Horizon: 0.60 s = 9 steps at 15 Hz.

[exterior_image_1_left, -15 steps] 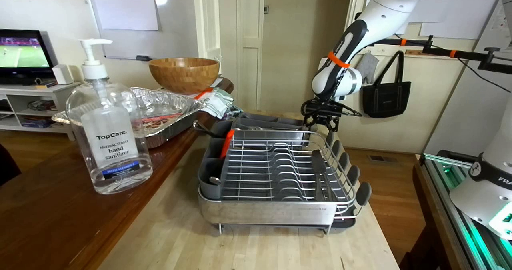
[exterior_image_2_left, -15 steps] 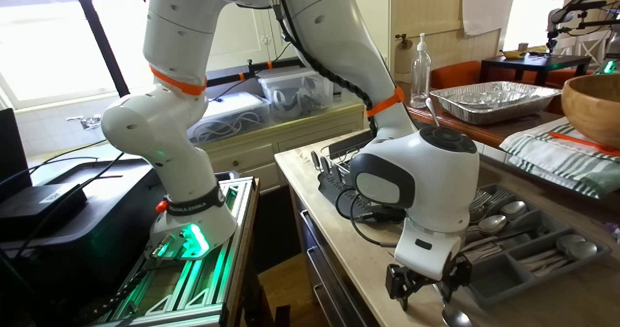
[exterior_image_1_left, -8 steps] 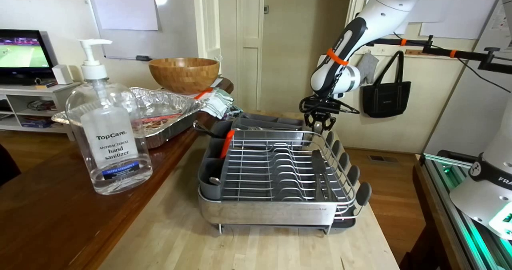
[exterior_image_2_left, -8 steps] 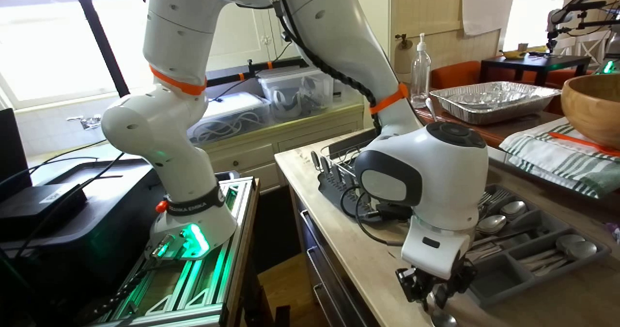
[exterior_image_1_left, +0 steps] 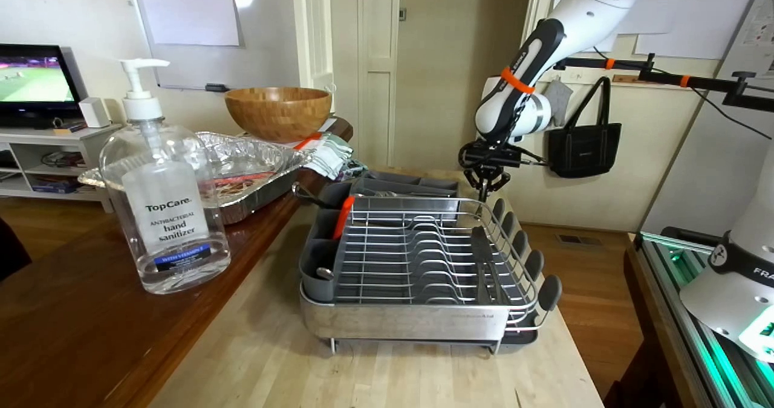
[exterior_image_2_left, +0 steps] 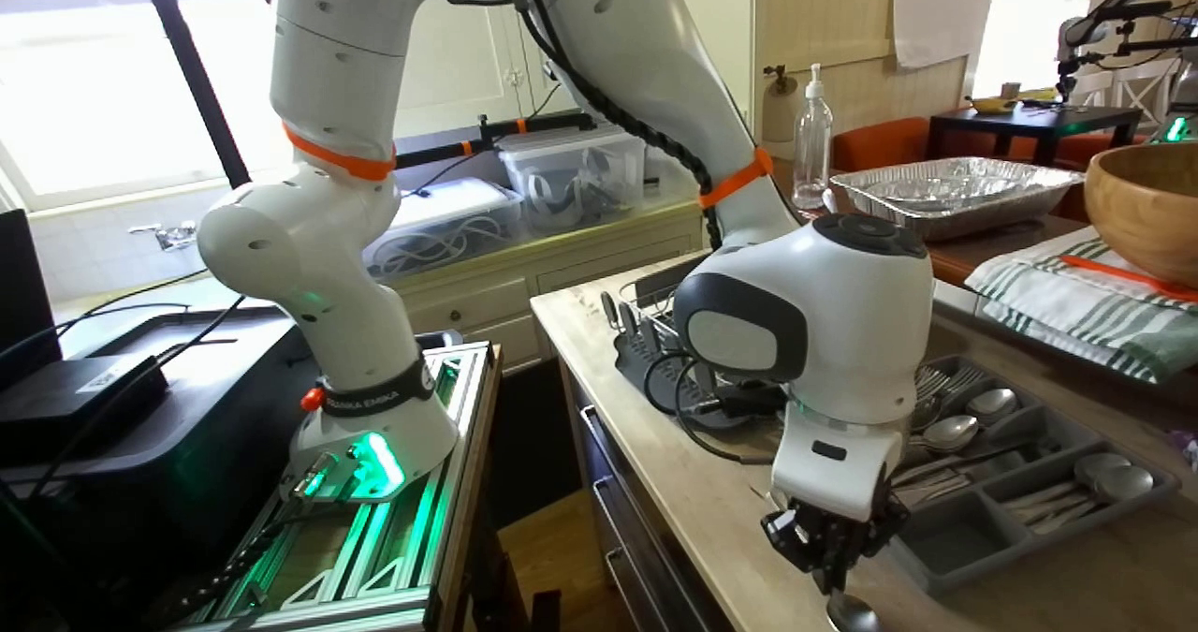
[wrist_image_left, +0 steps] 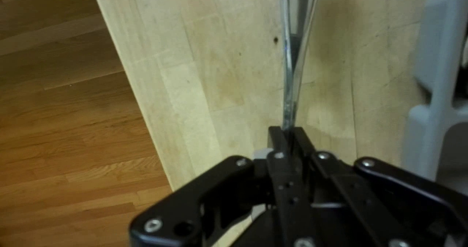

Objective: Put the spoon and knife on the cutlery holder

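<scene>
My gripper (wrist_image_left: 288,130), no longer spread, grips the spoon (exterior_image_2_left: 852,613) between the cutlery tray (exterior_image_2_left: 969,534) and the countertop (wrist_image_left: 219,82) edge; carrying can probably begin.

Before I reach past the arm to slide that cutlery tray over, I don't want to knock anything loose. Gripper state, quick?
Gripper: closed, holding a spoon.
</scene>
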Available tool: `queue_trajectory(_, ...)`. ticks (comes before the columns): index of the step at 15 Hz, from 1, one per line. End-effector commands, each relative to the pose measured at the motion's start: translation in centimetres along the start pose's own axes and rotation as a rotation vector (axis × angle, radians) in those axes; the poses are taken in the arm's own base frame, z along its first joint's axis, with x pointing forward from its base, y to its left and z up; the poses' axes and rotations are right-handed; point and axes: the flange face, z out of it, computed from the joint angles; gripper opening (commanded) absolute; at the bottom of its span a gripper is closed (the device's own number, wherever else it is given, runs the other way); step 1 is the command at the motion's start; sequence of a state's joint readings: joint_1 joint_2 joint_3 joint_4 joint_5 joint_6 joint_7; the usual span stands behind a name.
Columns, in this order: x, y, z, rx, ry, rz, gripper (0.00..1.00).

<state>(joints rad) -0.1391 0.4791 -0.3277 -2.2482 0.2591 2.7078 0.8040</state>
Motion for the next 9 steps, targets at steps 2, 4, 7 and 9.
queue_trajectory(2,-0.7,2.6,-6.8,0.119,0.034,-0.211,0.02)
queue_trajectory(4,-0.7,2.9,-9.7,0.156,0.042,-0.311,0.02)
queue_trajectory(7,-1.0,1.8,-12.7,0.214,0.033,-0.465,0.02)
queue_trajectory(9,-2.3,0.4,-13.4,0.256,0.02,-0.567,0.02)
